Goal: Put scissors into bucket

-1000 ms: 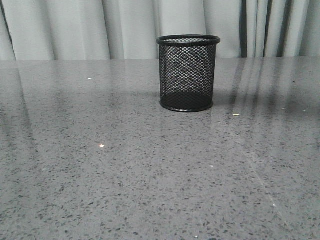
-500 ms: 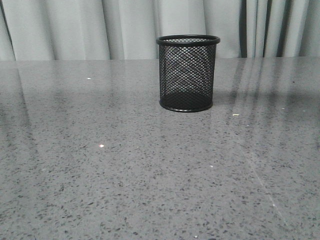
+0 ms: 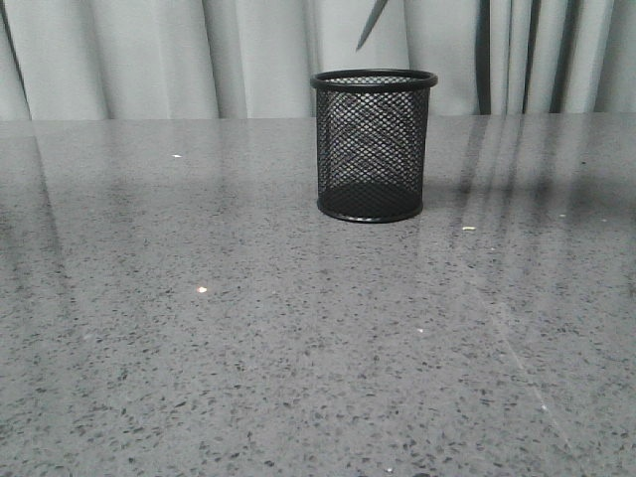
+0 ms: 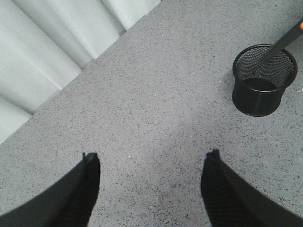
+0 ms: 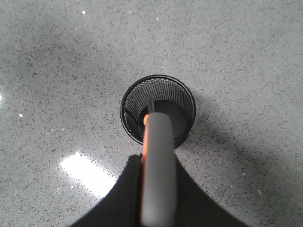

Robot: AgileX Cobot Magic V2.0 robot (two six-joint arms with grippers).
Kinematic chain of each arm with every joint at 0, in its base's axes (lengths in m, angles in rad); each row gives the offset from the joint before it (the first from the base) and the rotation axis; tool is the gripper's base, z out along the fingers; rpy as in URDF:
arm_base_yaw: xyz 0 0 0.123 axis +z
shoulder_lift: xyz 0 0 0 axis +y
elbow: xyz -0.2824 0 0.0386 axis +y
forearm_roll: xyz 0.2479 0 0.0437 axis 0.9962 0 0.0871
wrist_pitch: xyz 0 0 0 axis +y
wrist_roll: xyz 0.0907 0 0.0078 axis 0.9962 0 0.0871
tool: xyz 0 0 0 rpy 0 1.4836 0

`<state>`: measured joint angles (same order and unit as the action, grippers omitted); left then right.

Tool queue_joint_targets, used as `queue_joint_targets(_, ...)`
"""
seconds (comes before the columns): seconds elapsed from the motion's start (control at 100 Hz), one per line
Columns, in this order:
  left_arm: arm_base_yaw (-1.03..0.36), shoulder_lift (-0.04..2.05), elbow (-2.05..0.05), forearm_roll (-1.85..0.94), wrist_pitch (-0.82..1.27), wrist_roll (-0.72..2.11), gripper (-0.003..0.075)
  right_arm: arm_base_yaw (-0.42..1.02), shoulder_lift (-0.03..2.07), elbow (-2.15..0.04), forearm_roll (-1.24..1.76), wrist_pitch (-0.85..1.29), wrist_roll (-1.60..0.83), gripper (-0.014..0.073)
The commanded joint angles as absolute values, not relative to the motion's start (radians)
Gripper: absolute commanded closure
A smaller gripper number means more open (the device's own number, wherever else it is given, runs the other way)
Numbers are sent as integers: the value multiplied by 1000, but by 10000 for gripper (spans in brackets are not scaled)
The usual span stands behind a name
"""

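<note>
The bucket (image 3: 374,145), a black wire-mesh cup, stands upright on the grey table at the back centre. The tip of the scissors' dark blades (image 3: 374,23) pokes in from the top of the front view, just above the bucket's rim. In the right wrist view my right gripper (image 5: 158,163) is shut on the scissors' grey, orange-lined handle (image 5: 158,161), held directly over the bucket's mouth (image 5: 158,109), blades pointing down. In the left wrist view my left gripper (image 4: 152,158) is open and empty over bare table, with the bucket (image 4: 264,81) and the scissors' blade (image 4: 279,44) off to one side.
Grey speckled tabletop (image 3: 248,328) all around the bucket. Pale curtains (image 3: 149,60) hang behind the table's far edge. A bright light reflection lies on the table beside the right gripper (image 5: 83,172).
The scissors' blade tip has come into the front view from above, over the bucket. Before, no scissors showed there. The bucket has not moved.
</note>
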<state>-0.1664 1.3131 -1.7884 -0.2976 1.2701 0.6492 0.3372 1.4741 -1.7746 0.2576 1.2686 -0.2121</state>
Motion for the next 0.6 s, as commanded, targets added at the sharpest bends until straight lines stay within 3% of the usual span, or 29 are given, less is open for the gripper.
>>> queue_joint_targets(0.0,-163,1286,-1817,-328,1274,637,299,349,1466,-1805,256,1293,-211,637)
queue_joint_targets(0.59,-163,1286,-1817,-337,1272,637,300,364,1578,-1801,216,1293,-207,638)
